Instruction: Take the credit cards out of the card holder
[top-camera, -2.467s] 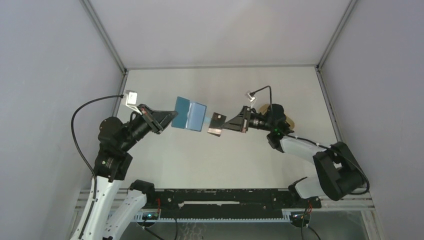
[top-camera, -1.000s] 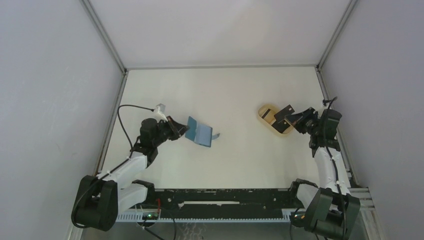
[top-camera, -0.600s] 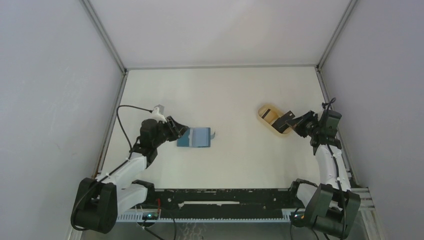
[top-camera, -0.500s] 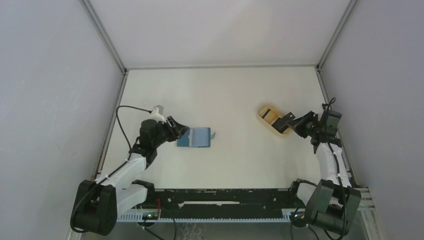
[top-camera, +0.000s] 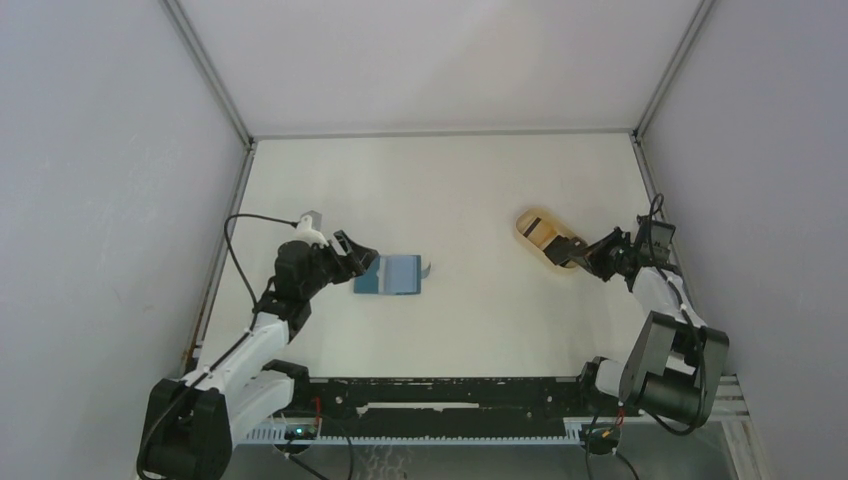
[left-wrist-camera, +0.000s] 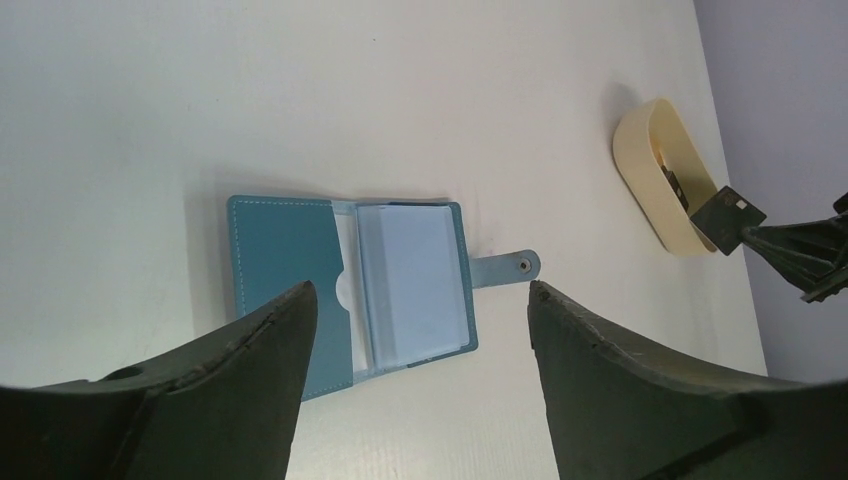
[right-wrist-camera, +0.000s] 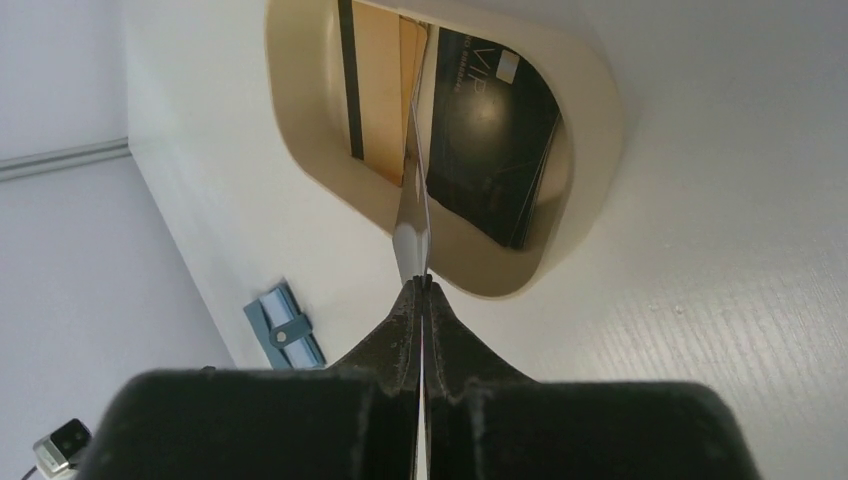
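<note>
The teal card holder (top-camera: 391, 275) lies open and flat on the table, clear sleeves up (left-wrist-camera: 340, 300), its snap tab (left-wrist-camera: 505, 267) pointing right. My left gripper (top-camera: 360, 255) is open just left of it; in the left wrist view the holder lies beyond the spread jaws (left-wrist-camera: 420, 290), untouched. My right gripper (top-camera: 592, 256) is shut on a dark credit card (top-camera: 567, 247), seen edge-on (right-wrist-camera: 412, 200) in the right wrist view, its far end reaching over a beige tray. A tan credit card (right-wrist-camera: 378, 90) and a black one (right-wrist-camera: 490, 130) lie in that tray.
The beige oval tray (top-camera: 527, 222) sits at the right of the table, close to the right wall (top-camera: 760, 200). The holder (right-wrist-camera: 285, 325) shows small and far off in the right wrist view. The enclosure's left wall (top-camera: 100, 200) stands near the left arm.
My left gripper has opened and let go of the card holder, which dropped flat and open onto the table. My right gripper has lowered the dark card to the tray.
</note>
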